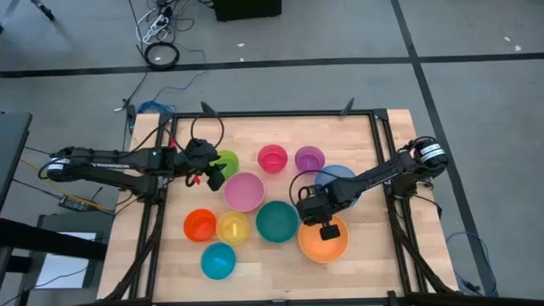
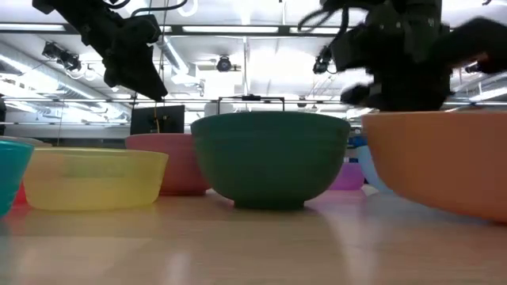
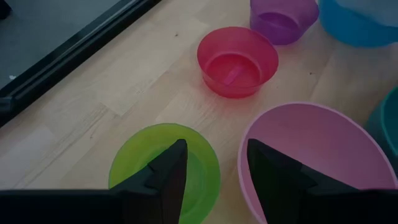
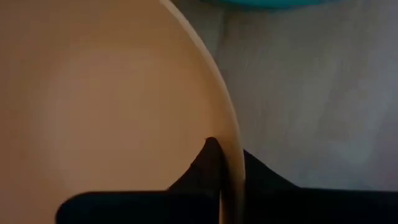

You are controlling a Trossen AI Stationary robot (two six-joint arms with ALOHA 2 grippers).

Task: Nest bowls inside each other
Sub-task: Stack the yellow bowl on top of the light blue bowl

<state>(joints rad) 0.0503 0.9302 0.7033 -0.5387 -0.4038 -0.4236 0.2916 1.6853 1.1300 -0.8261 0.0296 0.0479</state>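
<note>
i see my right gripper [image 1: 326, 228] low at the front right of the table, arm reaching in from the right edge, fingers [image 4: 208, 163] pinched together. my left gripper [image 3: 212, 171] hangs raised at the left, fingers spread apart, arm outstretched.

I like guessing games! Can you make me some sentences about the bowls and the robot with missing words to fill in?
1. The right gripper is pinching the rim of the ____ bowl.
2. The left gripper hangs open over the ____ bowl, next to the pink bowl.
3. The yellow bowl sits between the red-orange bowl and the ____ bowl.

Missing words: orange; green; teal
</note>
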